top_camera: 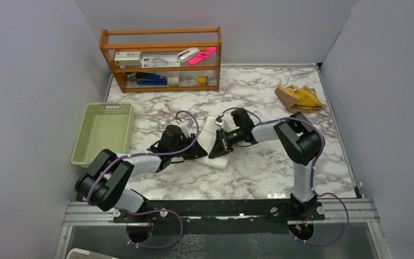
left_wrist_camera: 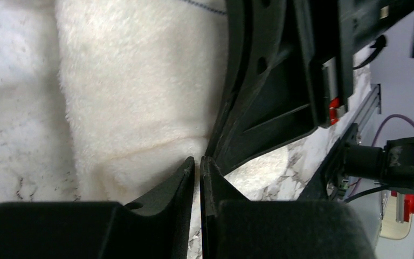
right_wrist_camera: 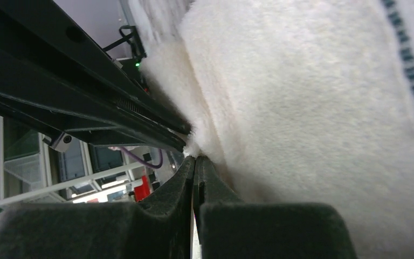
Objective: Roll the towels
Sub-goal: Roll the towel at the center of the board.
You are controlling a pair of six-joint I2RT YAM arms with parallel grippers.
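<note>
A wooden shelf [top_camera: 161, 46] stands at the back, a green basket [top_camera: 103, 106] on the left, and the yellow towel [top_camera: 299, 97] lies crumpled at the far right. The white towel [top_camera: 207, 135] lies mid-table. From opposite sides, the right gripper [right_wrist_camera: 194, 159] meets it pressed closed, while the left gripper [left_wrist_camera: 197, 162] shows a thin slit and its grip is unclear. The marble table [top_camera: 259, 172] has grey walls [top_camera: 27, 108] around it.

White towel [left_wrist_camera: 140, 81]: cloth, thick fluffy pile, matt.
Table [top_camera: 259, 167]: marble-patterned top, smooth, slightly glossy.
Rack [top_camera: 161, 31]: orange-brown wood, smooth.
Basket [top_camera: 110, 106]: pale green plastic, perforated.
Left gripper [left_wrist_camera: 194, 162] fingers [left_wrist_camera: 167, 189]: matt black plastic.
</note>
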